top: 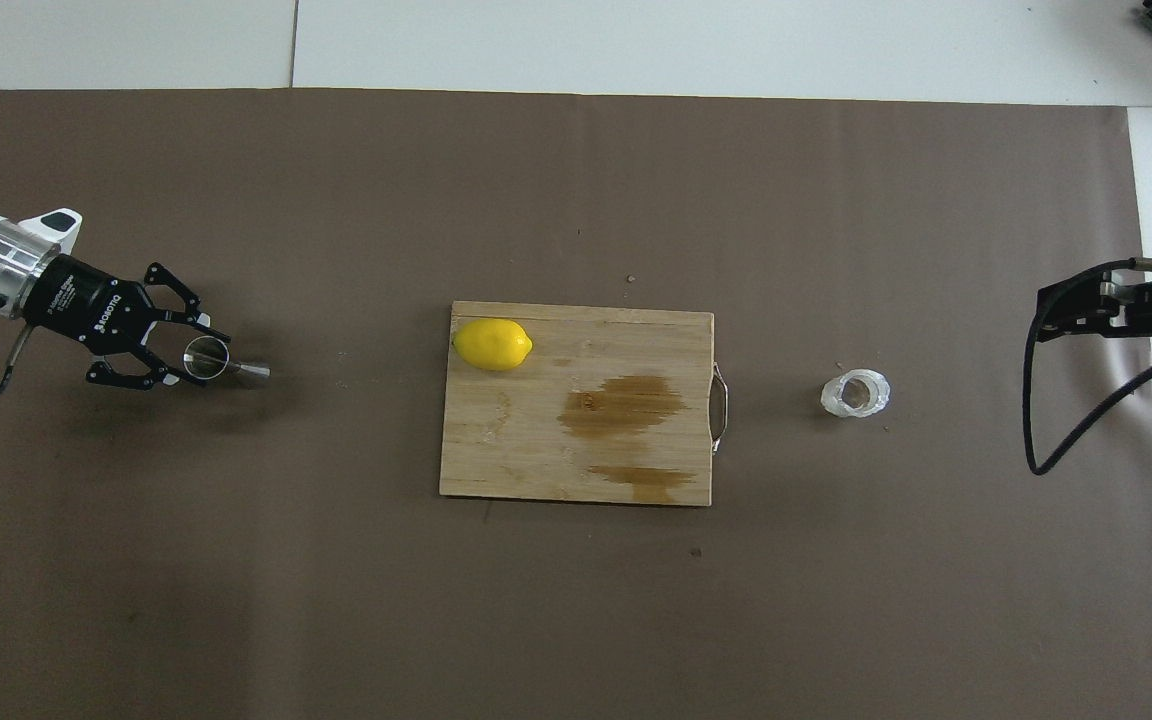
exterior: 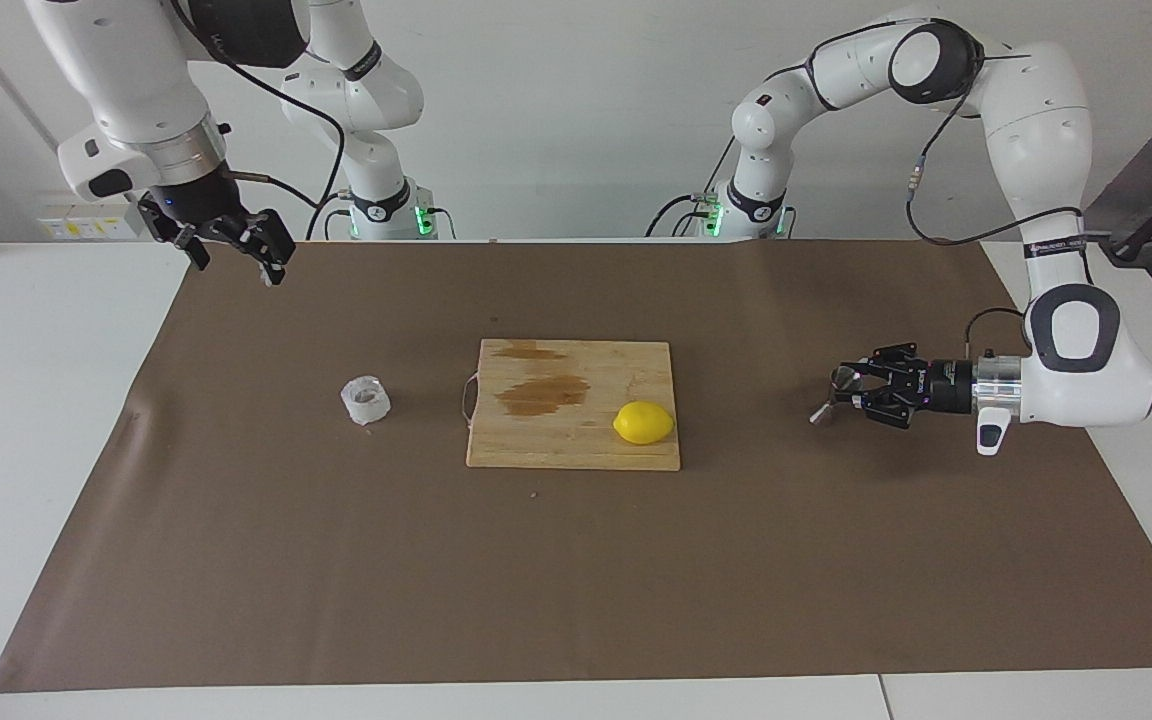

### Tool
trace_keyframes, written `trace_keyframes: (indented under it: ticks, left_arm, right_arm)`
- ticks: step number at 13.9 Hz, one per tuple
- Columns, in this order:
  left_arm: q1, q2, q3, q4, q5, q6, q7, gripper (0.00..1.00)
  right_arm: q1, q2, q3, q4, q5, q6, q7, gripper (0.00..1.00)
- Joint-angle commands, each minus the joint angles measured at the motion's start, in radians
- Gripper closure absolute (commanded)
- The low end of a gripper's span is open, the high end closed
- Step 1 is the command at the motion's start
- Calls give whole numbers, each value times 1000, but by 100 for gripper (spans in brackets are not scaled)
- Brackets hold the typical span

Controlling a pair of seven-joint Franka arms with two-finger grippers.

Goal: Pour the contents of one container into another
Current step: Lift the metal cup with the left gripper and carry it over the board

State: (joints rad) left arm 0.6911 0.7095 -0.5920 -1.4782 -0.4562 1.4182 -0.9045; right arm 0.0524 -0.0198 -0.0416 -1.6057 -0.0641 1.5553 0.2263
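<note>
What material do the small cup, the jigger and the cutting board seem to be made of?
Cup: probably thin plastic, whitish and translucent, with the mat dimly visible through it.
Jigger: apparently polished steel, with mirror-like glints on its cones.
Cutting board: light wood, perhaps bamboo, matte, with visible grain and dark wet-looking stains.

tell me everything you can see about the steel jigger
The jigger is small, shiny steel and hourglass-shaped: two cones joined at a narrow waist. It is held on its side above the brown paper at the left arm's end of the table, its wider open cone facing the left gripper, which is shut on that cone. The cutting board lies apart from it.
</note>
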Motion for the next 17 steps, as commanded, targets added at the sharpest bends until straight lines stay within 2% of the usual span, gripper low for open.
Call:
trace_keyframes:
  ticks: [1, 4, 6, 8, 12, 17]
  left_arm:
    - [7, 2, -31, 2, 4, 11, -13, 100]
    - [-28, -10, -32, 3, -74, 11, -57, 100]
    - [-67, -63, -31, -10, -163, 13, -83, 100]
    - [-106, -103, -29, -31, -203, 22, -80, 100]
    - [-195, -183, -25, -125, -309, 122, -96, 100]
    - [-318, -245, -25, -207, -453, 318, -160, 100]
  right_arm:
    - [-9, -11, 2, -13, 12, 11, -24, 0]
    - [-9, -11, 2, -13, 12, 11, -24, 0]
    - [-9, -11, 2, -13, 12, 11, -24, 0]
    - [-9, -11, 2, -13, 12, 11, -24, 0]
    - [-9, -11, 2, -13, 13, 11, -24, 0]
    - [-9, -11, 2, -13, 13, 11, -24, 0]
